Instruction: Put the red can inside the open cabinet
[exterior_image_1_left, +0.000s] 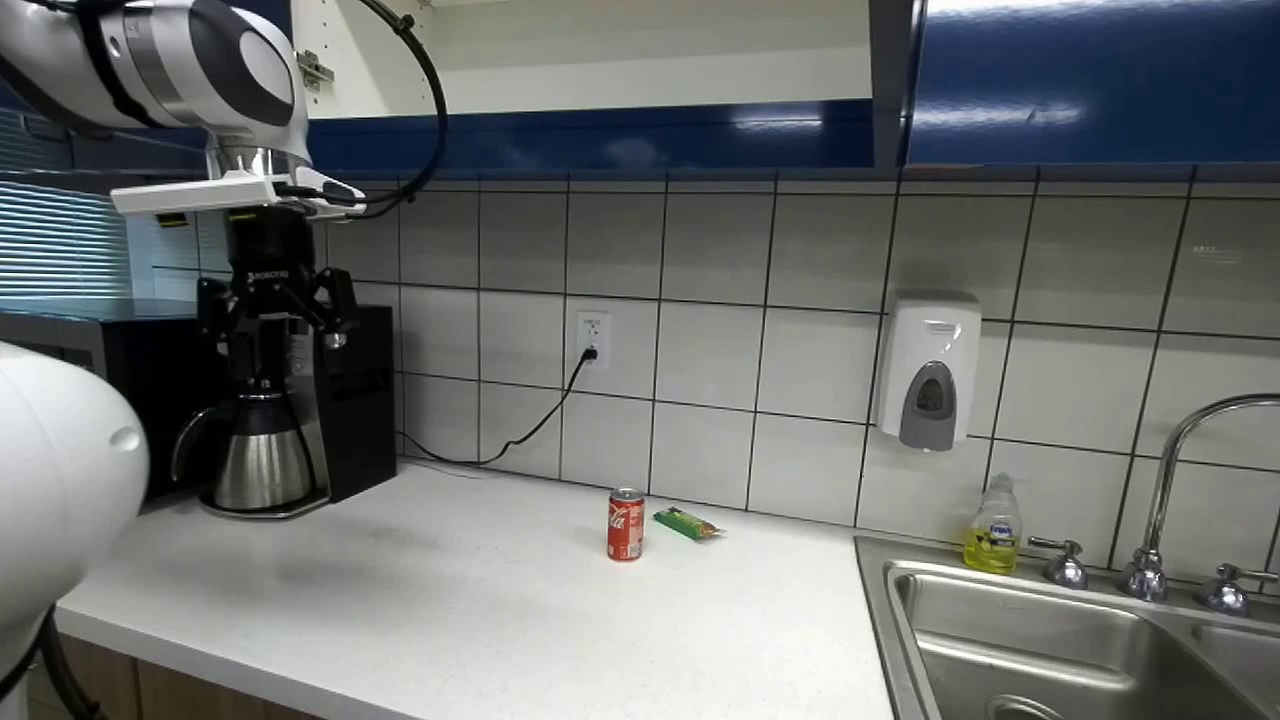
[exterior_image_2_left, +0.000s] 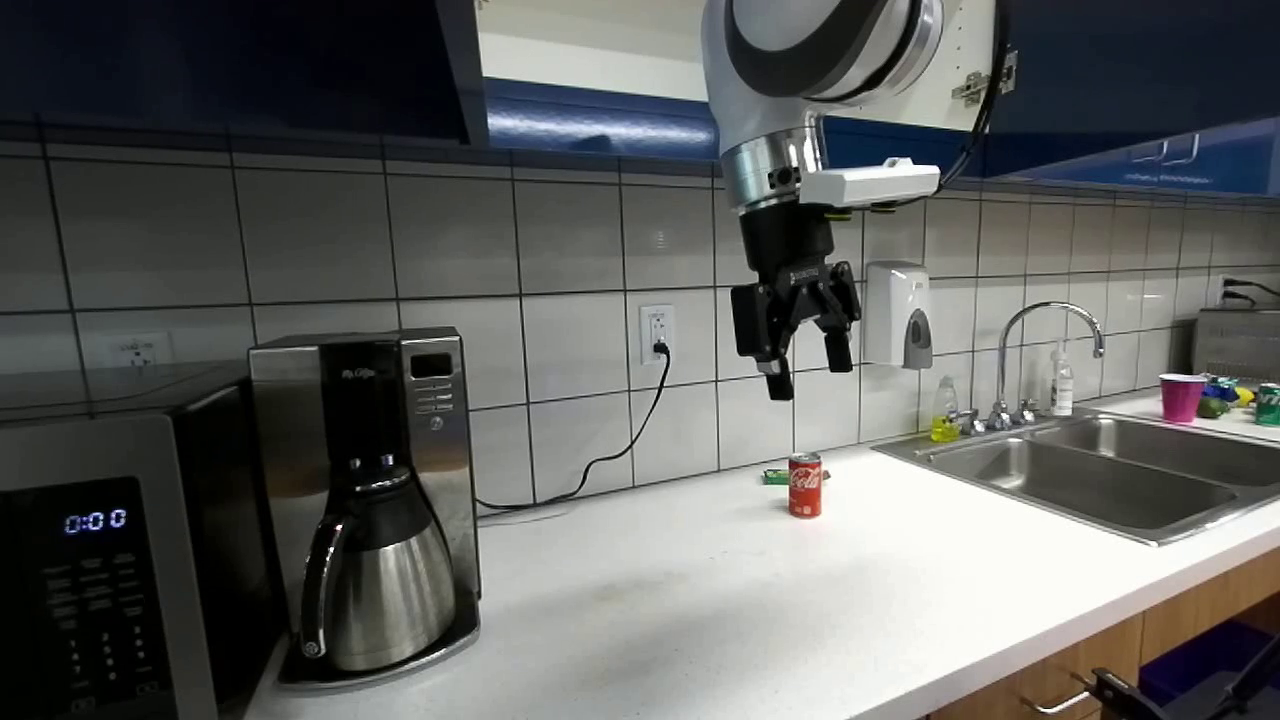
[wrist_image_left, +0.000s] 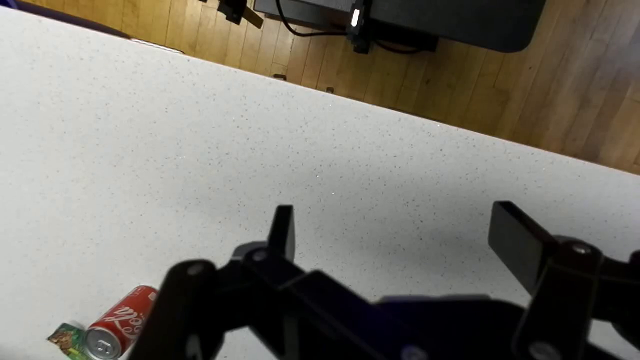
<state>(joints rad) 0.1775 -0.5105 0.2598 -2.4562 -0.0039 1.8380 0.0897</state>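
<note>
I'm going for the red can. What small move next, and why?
I'd probably shift the open gripper sideways toward the red can before any lowering. In the wrist view the can shows near the lower left corner, outside the gap between the spread fingers; in both exterior views it stands upright on the counter, lower than the gripper.

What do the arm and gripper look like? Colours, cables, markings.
The arm is white and pale grey with dark grey panels, a black strap and a shiny metal collar. A black cable loops alongside. The gripper is black, with two jointed fingers and pale ROBOTIQ lettering; a white bar-shaped housing sits above.
</note>
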